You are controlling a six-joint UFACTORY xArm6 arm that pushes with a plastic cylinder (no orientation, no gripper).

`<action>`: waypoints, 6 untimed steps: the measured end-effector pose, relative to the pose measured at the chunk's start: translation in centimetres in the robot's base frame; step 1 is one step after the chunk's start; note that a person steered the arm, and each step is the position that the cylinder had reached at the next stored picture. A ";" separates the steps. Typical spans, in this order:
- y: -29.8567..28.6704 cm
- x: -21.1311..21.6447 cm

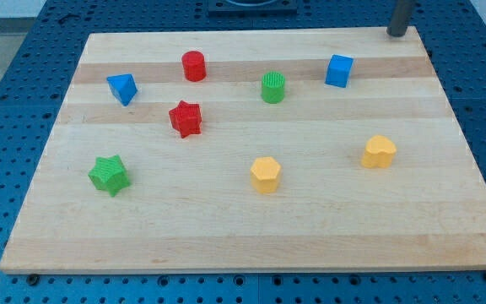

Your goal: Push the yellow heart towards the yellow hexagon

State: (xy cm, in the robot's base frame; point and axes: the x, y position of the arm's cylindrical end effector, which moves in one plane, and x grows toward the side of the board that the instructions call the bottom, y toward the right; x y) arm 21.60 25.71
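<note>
Two yellow ridged blocks, yellow heart (379,152), yellow hexagon (266,175), wooden board (251,236).

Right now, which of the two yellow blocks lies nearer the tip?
The yellow heart, at the view's right, below my tip. The yellow hexagon sits farther left and lower.

No text, label, brand, number or sign can be read anywhere in the camera view. No marking is seen on the pale wooden board (251,228), on the small coloured blocks lying on it, or on the blue perforated table (24,59) around it. Nothing legible is noted on the dark rod either, down to my tip (396,35).
</note>
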 end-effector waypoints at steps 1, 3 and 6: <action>0.1 6.2; 0.5 9.8; 4.9 17.5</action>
State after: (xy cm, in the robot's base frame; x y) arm 39.09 30.61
